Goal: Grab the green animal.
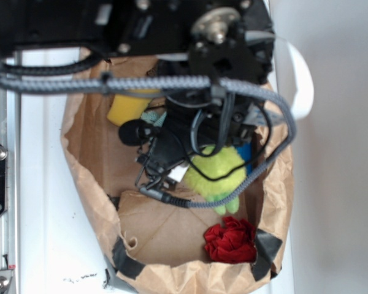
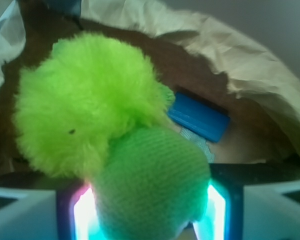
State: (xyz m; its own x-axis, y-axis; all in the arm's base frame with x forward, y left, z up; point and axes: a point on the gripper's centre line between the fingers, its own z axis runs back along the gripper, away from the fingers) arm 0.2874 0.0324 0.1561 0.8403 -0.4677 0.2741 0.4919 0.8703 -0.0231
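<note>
The green animal [image 1: 218, 174] is inside a brown paper bag [image 1: 92, 202], and the robot arm reaches down into the bag right over it. In the wrist view the toy fills most of the picture. Its fuzzy body is up top, and its smooth round head [image 2: 152, 182] sits low between the two lit jaws. The jaws look pressed against the sides of the head, so they seem to be pinching the toy. This looks like the grab step, with the hold made or almost made. Next, the arm would need to keep squeezing and lift straight up, so the toy does not slip out or bump the bag. A red cloth [image 1: 231, 240], a blue block [image 2: 199, 118] and a yellow thing [image 1: 127, 109] also lie in the bag.
</note>
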